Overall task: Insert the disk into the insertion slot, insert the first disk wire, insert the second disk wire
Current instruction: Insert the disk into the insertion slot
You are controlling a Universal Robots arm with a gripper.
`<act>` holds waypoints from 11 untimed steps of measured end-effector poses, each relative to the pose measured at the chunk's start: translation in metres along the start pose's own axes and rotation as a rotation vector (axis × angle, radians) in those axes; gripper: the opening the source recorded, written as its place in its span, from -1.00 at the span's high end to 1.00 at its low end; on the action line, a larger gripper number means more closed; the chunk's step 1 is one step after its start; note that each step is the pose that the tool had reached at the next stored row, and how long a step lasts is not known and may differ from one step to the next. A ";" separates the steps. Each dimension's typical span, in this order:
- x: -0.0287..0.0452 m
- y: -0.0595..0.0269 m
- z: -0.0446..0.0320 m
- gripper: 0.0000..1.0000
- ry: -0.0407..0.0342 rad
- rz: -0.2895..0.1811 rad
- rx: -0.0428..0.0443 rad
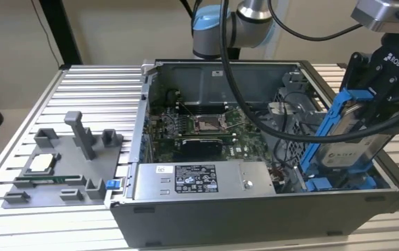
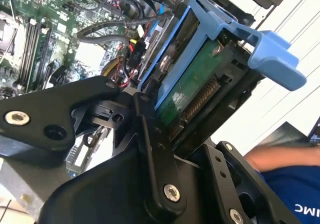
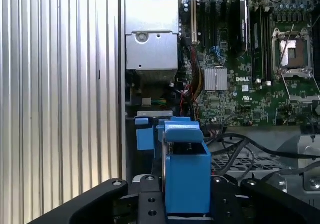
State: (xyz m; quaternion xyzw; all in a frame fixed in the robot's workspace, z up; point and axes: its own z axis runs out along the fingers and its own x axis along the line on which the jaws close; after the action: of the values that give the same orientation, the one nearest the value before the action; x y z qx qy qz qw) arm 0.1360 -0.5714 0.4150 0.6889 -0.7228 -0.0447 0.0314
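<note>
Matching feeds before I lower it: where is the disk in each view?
Exterior view: disk tilted over the case, at the exterior view's right.
First wrist view: disk blue, end-on, in the pincer.
Second wrist view: disk green underside showing, in the pincer.
Shared landmark: green motherboard.

**Lighting and picture notes**

Soft, even light from above is filling the exterior view. The ribbed table (image 1: pixel 88 89) is reading bright, while the inside of the computer case (image 1: pixel 185 83) is sitting in mild shadow. In the second wrist view, the background behind the disk (image 2: pixel 192 91) is washing out to white, and a person's sleeve (image 2: pixel 292 186) is smearing. In the first wrist view, the table's ribs are glaring in pale streaks, and the motherboard (image 3: pixel 240 84) is staying evenly lit.
</note>
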 end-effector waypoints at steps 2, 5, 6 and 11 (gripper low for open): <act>0.0000 -0.0007 0.0018 1.00 -0.0003 0.001 -0.0010; 0.0001 -0.0015 0.0052 1.00 -0.0025 0.003 -0.0024; 0.0001 -0.0020 0.0062 1.00 -0.0037 0.004 -0.0028; 0.0003 -0.0040 0.0120 1.00 -0.0058 0.007 -0.0048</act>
State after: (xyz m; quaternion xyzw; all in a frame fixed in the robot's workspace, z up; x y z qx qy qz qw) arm 0.1386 -0.5716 0.4026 0.6863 -0.7251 -0.0483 0.0311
